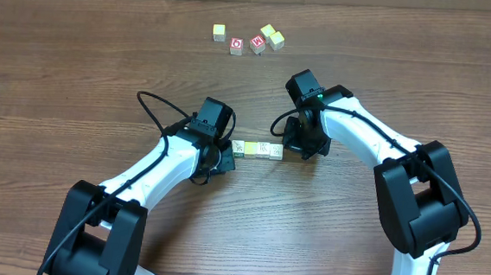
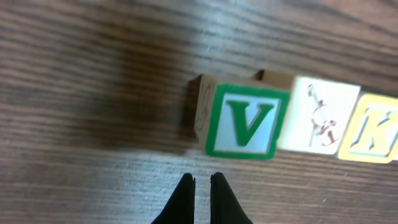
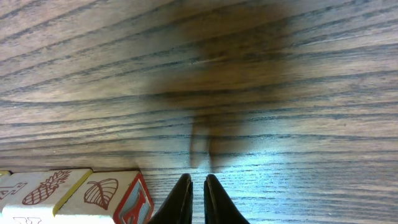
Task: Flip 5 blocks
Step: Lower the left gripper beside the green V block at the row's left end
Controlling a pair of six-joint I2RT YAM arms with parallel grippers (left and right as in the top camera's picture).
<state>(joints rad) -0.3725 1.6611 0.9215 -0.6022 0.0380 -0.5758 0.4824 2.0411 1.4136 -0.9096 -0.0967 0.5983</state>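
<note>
A short row of wooden letter blocks (image 1: 258, 149) lies at the table's middle. In the left wrist view its near end is a green V block (image 2: 245, 122), then a white picture block (image 2: 318, 116) and a yellow K block (image 2: 372, 130). My left gripper (image 2: 202, 180) is shut and empty just short of the V block, at the row's left end (image 1: 224, 156). My right gripper (image 3: 198, 182) is shut and empty beside the leaf block with a red side (image 3: 106, 193), at the row's right end (image 1: 299, 148). A pineapple block (image 3: 46, 186) sits beyond it.
Several more blocks (image 1: 257, 44) are scattered at the far side of the wood-grain table (image 1: 77, 74), among them a yellow one (image 1: 219, 32) and a red-marked one (image 1: 236, 46). A cardboard wall runs along the back edge.
</note>
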